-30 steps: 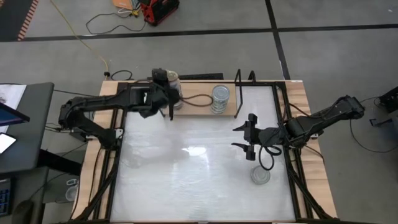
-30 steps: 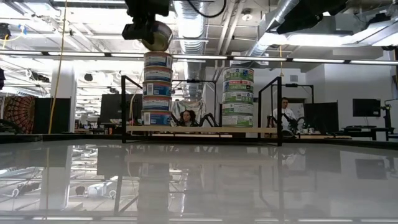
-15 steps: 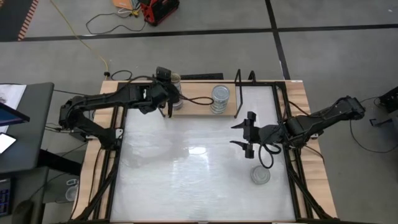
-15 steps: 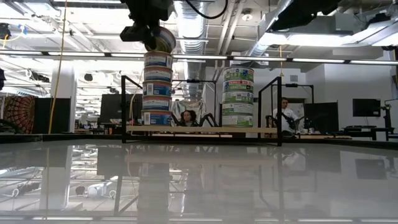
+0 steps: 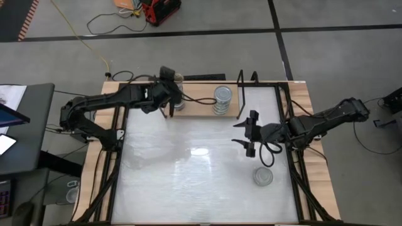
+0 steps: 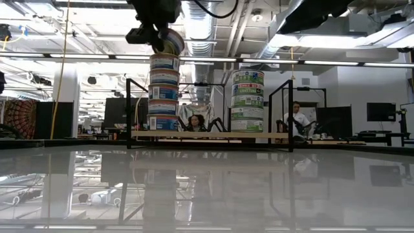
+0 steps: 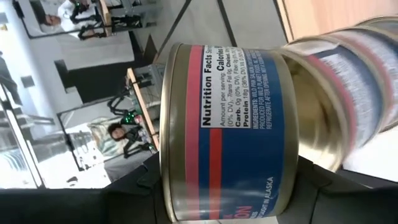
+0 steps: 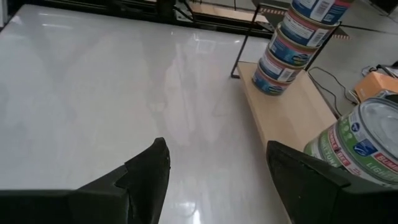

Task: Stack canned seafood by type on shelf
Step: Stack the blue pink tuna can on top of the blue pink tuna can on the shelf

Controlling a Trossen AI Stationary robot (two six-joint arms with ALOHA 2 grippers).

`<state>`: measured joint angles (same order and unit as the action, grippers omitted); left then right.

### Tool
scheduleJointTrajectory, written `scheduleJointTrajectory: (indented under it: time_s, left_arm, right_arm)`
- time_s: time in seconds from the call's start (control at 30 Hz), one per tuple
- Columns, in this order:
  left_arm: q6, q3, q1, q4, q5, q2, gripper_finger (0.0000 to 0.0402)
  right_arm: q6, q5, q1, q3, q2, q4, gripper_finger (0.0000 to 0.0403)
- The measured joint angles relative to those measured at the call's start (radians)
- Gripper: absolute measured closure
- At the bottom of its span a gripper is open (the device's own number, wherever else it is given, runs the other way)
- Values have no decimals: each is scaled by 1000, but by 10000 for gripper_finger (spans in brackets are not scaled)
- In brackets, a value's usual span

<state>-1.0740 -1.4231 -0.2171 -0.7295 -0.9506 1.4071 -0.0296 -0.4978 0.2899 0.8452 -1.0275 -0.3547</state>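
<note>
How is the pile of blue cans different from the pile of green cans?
The blue stack stands toward the shelf's left end in the low view; the green stack stands toward its right. The blue stack reaches higher than the green stack. The left gripper holds a tilted can just above the blue stack; nothing hangs over the green one. Both stand upright on the shelf.

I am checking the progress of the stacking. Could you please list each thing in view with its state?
left gripper: shut on the blue-label tin, above the blue stack
blue-label tin: held, tilted, not yet set down
blue stack: upright on the shelf
green stack: upright on the shelf
shelf: holding both stacks
loose tin: alone on the white table
right gripper: open, empty, over the table
</note>
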Motion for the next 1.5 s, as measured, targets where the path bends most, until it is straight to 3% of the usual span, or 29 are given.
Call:
scheduleJointTrajectory:
  time_s: [0.6,1.03,1.5]
  left_arm:
    - [41,0,-64,12,77,1,204]
    - [39,0,5,8,63,2,101]
    - [41,0,54,-41,20,2,93]
  right_arm:
    - [4,0,2,0,0,-1,111]
    - [4,0,3,0,0,-2,111]
    - [-11,0,3,0,0,-2,111]
